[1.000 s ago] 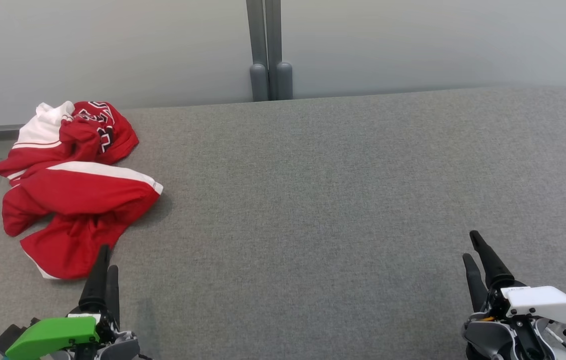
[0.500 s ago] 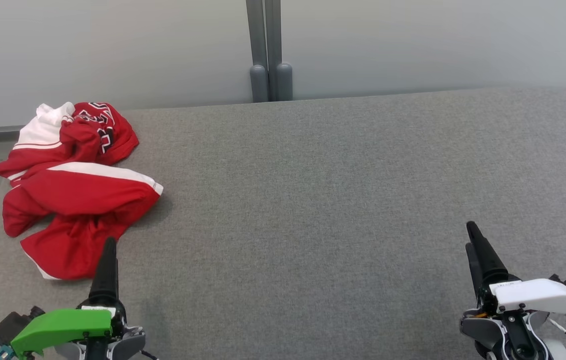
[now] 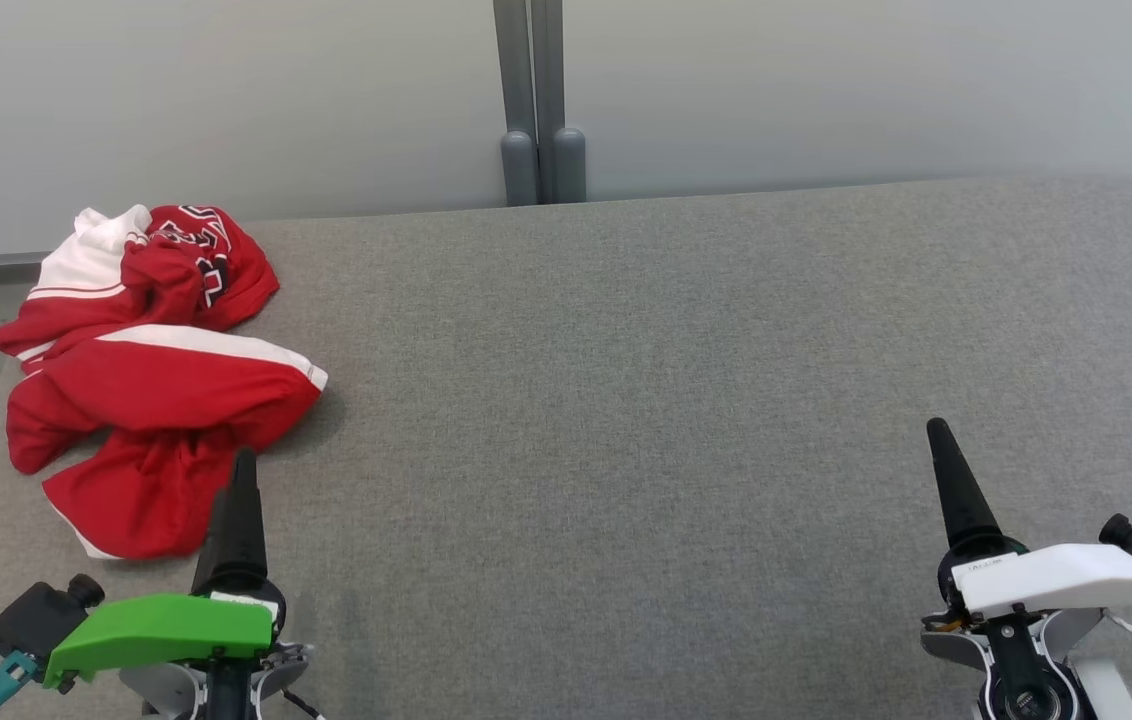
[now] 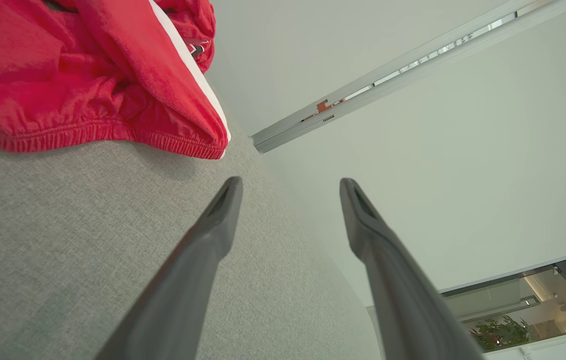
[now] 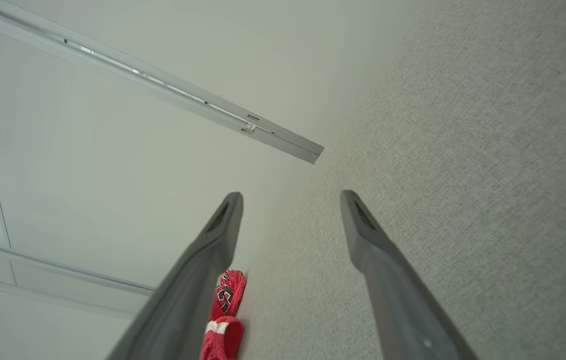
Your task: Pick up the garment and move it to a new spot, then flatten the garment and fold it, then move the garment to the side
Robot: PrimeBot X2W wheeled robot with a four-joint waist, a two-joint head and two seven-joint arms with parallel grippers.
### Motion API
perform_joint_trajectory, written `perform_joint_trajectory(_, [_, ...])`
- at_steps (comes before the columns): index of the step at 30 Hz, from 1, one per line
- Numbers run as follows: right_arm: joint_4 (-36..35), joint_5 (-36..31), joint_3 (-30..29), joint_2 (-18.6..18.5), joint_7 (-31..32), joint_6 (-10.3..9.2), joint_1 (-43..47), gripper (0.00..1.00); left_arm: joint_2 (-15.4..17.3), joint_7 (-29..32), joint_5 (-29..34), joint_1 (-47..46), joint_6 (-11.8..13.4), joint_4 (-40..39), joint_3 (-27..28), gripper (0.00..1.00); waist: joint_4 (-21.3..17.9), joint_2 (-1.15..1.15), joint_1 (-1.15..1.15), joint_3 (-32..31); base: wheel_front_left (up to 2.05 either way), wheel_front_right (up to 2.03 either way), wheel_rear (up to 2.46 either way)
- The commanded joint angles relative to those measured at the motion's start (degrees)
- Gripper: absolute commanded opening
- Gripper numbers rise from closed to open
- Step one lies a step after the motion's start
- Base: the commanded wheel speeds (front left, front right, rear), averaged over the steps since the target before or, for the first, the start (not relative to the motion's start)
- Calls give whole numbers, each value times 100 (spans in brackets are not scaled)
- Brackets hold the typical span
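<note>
**Garment** [image 3: 151, 380]: red with white bands and some dark lettering. It lies in a crumpled heap at the far left corner of the table, close to the left edge. It is not lifted, spread or folded.

**Left gripper** [image 4: 290, 182]: fingers apart, holding nothing. It is near the heap's elastic hem, with bare table between them.

**Right gripper** [image 5: 290, 196]: fingers apart, holding nothing. It is over the right side of the table, well apart from the garment.

**Progress**: by my reckoning, none of the task is done. Picking up, moving, flattening, folding and setting aside are all left.

**Table** [image 3: 626, 400]: covered in grey woven fabric, flat and broad.

**Room**: a pale plain wall [image 3: 826, 90] runs behind the table. A grey double post [image 3: 536, 100] stands at the far edge.
</note>
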Motion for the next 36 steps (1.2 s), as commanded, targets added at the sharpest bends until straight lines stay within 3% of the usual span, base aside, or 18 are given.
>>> perform_joint_trajectory(1, [-159,-261,35,-41,-66,3,-16,100,40,-67,255,-1,27,-129,-33,100,0,0,0,0,0,0,0])
perform_joint_trajectory(25, [-418,-2599,382,-56,-511,4,115,100,55,-513,2761,287,206,-225,-264,100,16,0,0,-39,0,0,0])
perform_joint_trajectory(36, [-419,-3395,521,-61,-678,5,148,100,62,-679,3512,371,217,-80,-315,100,21,0,0,-47,0,0,0])
